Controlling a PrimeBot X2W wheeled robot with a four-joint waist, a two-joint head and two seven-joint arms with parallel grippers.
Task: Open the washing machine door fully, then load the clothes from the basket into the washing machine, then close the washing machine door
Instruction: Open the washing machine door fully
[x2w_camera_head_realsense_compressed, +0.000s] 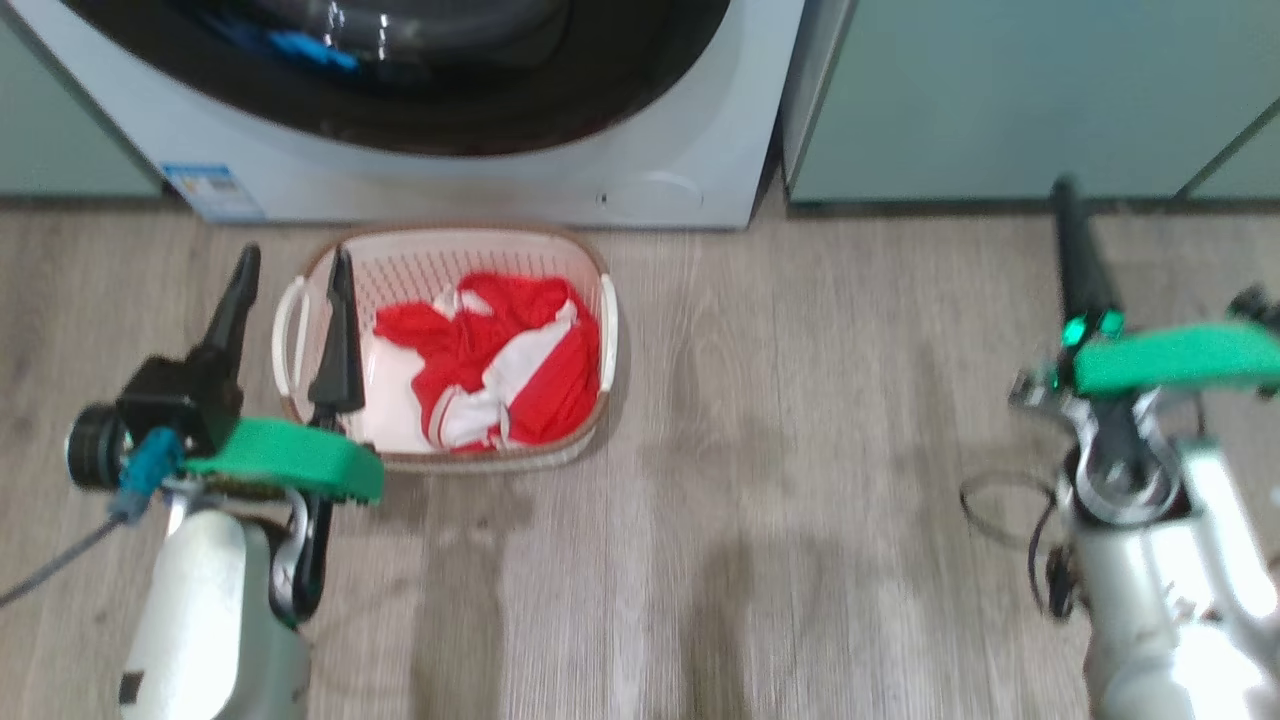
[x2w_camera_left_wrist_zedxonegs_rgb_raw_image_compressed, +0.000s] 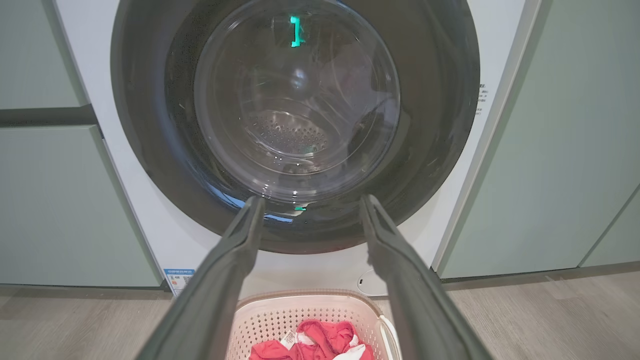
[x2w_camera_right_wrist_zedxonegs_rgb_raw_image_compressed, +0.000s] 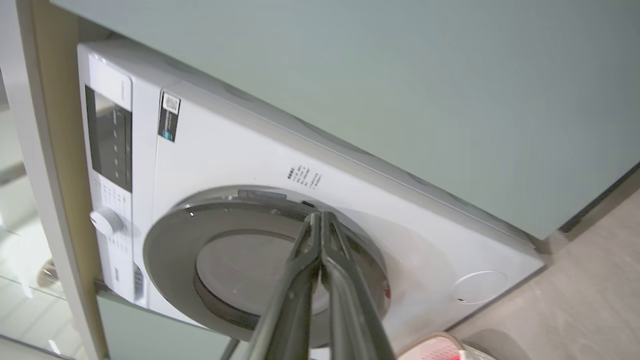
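Observation:
The washing machine (x2w_camera_head_realsense_compressed: 690, 150) stands at the top of the head view with its door (x2w_camera_left_wrist_zedxonegs_rgb_raw_image_compressed: 295, 115) closed, the black ring flat against the white front and the steel drum dim behind the glass. Right in front of it on the floor sits the basket (x2w_camera_head_realsense_compressed: 420, 255), holding the red and white clothes (x2w_camera_head_realsense_compressed: 500, 350). My left gripper (x2w_camera_head_realsense_compressed: 296, 252) is open and empty, one finger over the basket's left end, the other outside it. In the left wrist view the left gripper (x2w_camera_left_wrist_zedxonegs_rgb_raw_image_compressed: 311, 199) points at the door's lower rim. My right gripper (x2w_camera_right_wrist_zedxonegs_rgb_raw_image_compressed: 320, 216) is shut and empty, aimed at the door (x2w_camera_right_wrist_zedxonegs_rgb_raw_image_compressed: 225, 250) from the right.
Pale green cabinets (x2w_camera_head_realsense_compressed: 1000, 100) flank the machine on both sides. The round filter cap (x2w_camera_head_realsense_compressed: 650, 195) and blue label (x2w_camera_head_realsense_compressed: 210, 185) sit low on its front. The control panel and knob (x2w_camera_right_wrist_zedxonegs_rgb_raw_image_compressed: 106, 220) are on the machine's upper part. Open wood floor (x2w_camera_head_realsense_compressed: 800, 400) lies between my arms.

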